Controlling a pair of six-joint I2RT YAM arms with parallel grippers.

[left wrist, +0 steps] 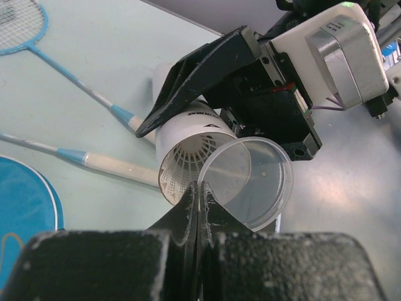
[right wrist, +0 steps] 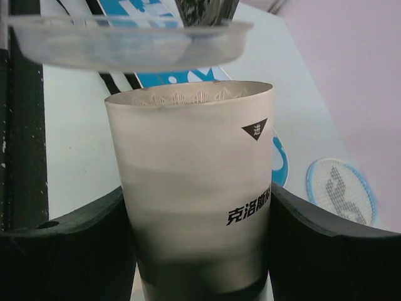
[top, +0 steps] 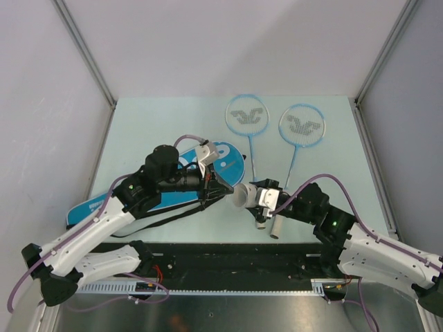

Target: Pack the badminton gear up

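Colours: white tube (right wrist: 194,188), clear lid (left wrist: 247,182), blue gear on a pale mint table (top: 173,117).
The tube is white shading to grey, with black lettering and a small black triangle near its mouth. The shuttlecock (left wrist: 182,160) inside it shows a white lattice, and the lid at the mouth is colourless and see-through. The left gripper (left wrist: 197,188) and right gripper (right wrist: 197,251) have black jaws. Beyond the tube, two rackets (top: 248,114) (top: 302,126) have light-blue frames and white strings bearing a dark grey emblem. Left of the tube, the bag (top: 228,160) is blue with white lettering and a black strap (top: 181,215).
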